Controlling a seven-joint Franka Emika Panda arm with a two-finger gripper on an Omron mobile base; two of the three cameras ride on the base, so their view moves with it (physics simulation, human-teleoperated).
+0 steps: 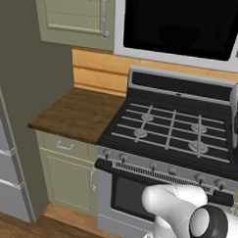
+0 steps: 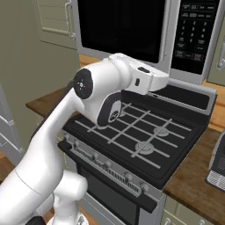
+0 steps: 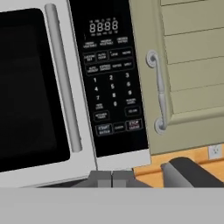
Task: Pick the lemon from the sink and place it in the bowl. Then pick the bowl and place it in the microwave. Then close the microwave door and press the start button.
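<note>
The microwave (image 2: 132,30) hangs above the stove, and the microwave door (image 3: 30,87) is closed, with black glass and a long silver bar handle (image 3: 63,78). Right of the door is the black control panel (image 3: 109,83), with a start button (image 3: 104,129) in its bottom row. My gripper (image 3: 111,178) is shut with nothing between its tips. It sits just below the microwave's lower edge, under the seam between door and panel. In the right base view my arm (image 2: 110,83) reaches up over the stove toward the microwave. The lemon, the bowl and the sink are out of view.
A black gas stove (image 1: 169,128) with grates lies under the arm, and a wooden counter (image 1: 77,112) is to its left. Green panelled cabinet doors (image 3: 188,65) flank the microwave. A dark grey appliance (image 2: 217,167) stands on the right counter. A grey fridge (image 1: 1,174) is far left.
</note>
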